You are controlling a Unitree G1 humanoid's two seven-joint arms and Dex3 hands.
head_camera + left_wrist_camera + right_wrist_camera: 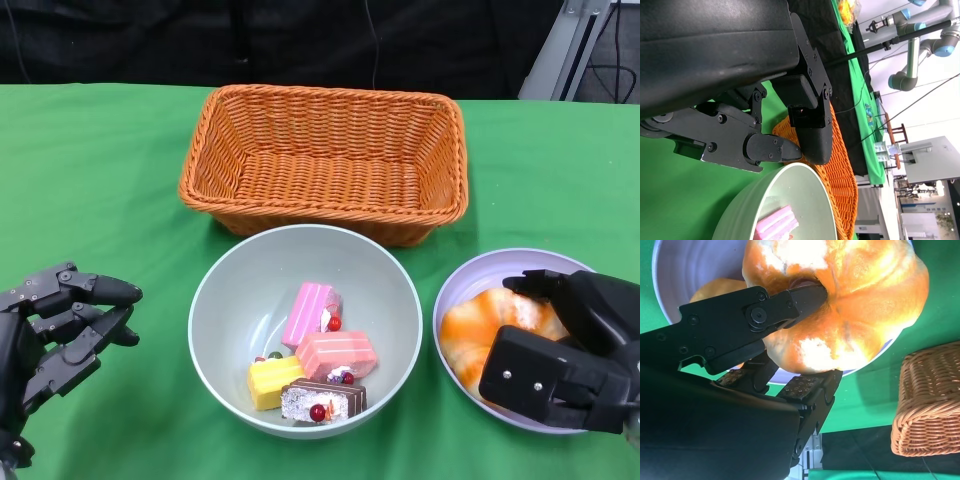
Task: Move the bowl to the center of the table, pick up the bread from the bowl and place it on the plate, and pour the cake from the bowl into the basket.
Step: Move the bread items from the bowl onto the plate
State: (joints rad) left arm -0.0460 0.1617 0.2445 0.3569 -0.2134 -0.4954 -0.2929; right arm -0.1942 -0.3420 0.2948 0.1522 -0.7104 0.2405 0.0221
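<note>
Part of the bread [478, 330] and plate [460, 285] is hidden by the right hand [565, 345], itself cut off by the edge.

Layout: bowl [305, 330] sitting at table [100, 180] centre.
Basket [325, 160] lying at 12 o'clock; plate [470, 285] at 3 o'clock, carrying bread [485, 330]; cakes [315, 365] lying in bowl.

Lab: robot arms [920, 47] beyond table.

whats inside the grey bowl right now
The grey bowl holds four small cake pieces: pink striped, pink, yellow and chocolate. No bread is in it; the bread lies on the plate, partly covered by the right hand.
</note>
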